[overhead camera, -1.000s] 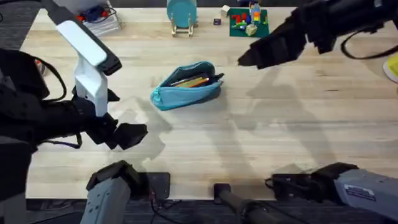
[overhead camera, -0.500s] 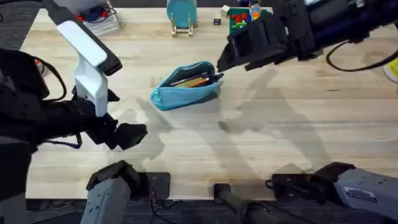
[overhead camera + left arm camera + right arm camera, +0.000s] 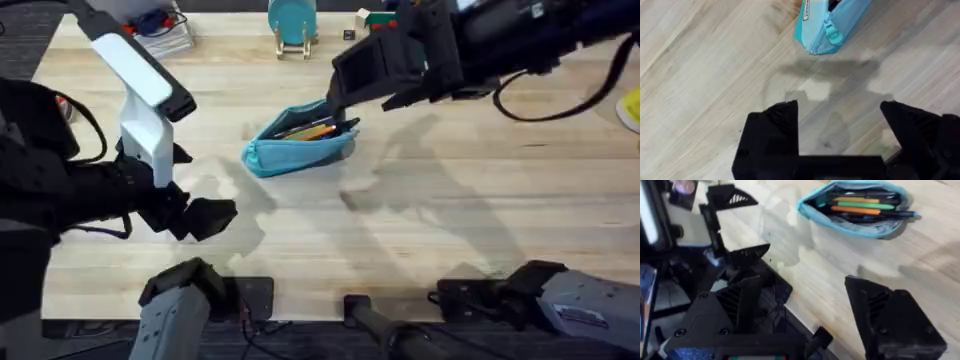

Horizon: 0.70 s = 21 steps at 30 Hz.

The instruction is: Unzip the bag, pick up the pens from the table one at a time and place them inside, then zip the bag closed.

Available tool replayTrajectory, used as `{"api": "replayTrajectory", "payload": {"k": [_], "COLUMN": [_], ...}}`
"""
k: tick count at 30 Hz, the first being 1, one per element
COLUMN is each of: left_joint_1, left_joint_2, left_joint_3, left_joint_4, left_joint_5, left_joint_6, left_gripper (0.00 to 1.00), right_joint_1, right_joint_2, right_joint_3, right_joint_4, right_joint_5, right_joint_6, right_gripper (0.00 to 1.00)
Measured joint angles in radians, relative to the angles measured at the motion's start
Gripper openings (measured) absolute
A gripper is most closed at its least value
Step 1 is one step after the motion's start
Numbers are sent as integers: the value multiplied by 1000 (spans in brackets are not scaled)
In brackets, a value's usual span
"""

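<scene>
Overhead: soft blue bag (image 3: 300, 137) lies mid-counter (image 3: 450, 230), unzipped, pens (image 3: 308, 130) inside
Limp fabric will slide; left end effector (image 3: 840, 125) spread, right end effector (image 3: 805, 305) spread, so pin one end, pinch zipper tab (image 3: 833, 34)

The light is bright and even, and it comes from above. The worktop (image 3: 400, 240) looks pale and clean, with no strong glare. Soft grey shadows of the arms lie on the wood near the middle, and a small shadow sits just beside the bag (image 3: 300, 137). The right arm (image 3: 480, 50) near the far edge looks big, dark and a bit blurry. In the right wrist view, the right gripper (image 3: 830, 325) looks fuzzy, and the bag (image 3: 857, 207) is soft too.
</scene>
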Motion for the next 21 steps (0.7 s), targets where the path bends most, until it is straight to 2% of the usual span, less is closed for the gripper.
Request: {"api": "replayTrajectory", "payload": {"k": [8,21], "left_joint_1": [0,0], "left_joint_2": [0,0], "left_joint_3": [0,0], "left_joint_4": [0,0], "left_joint_5": [0,0], "left_joint_6": [0,0], "left_gripper": [993,993], "right_joint_1": [29,141], "right_joint_2": [0,0], "right_joint_3": [-29,-176], "right_joint_4": [52,309], "right_joint_5": [47,67], "right_joint_6": [82,251], "right_gripper": [995,995]}}
